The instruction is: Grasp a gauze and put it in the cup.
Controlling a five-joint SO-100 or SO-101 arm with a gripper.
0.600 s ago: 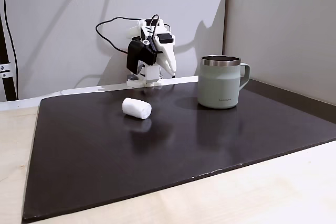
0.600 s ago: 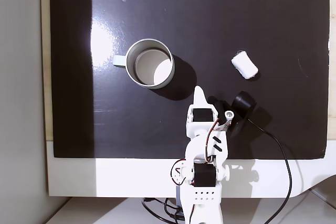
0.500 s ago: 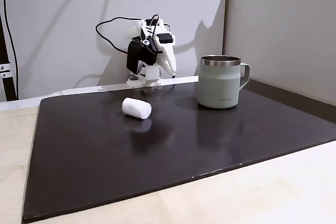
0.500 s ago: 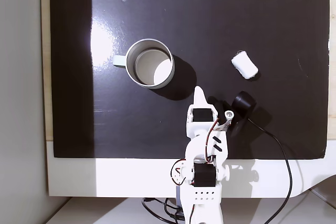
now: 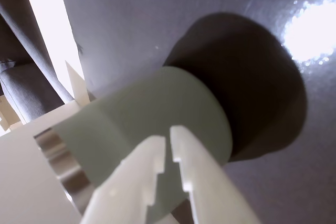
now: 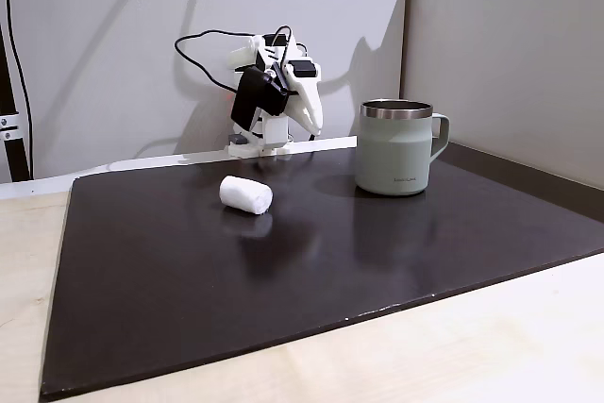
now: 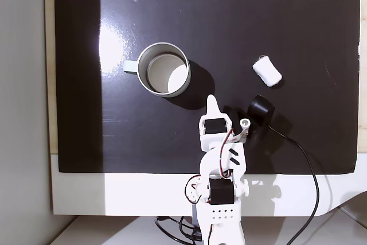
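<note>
Room bright, light from above. Glossy black mat (image 7: pixel 275 21) throws hard glare patch left of cup (image 7: pixel 165 76) in a fixed view; same hotspot blown out at upper right of wrist view. Cup casts dense round shadow on mat in wrist view. Gripper (image 5: pixel 169 148) close to lens, soft, overexposed white. Side fixed view sharp, arm shadow on back wall (image 6: pixel 113 35), faint reflections on mat.
</note>
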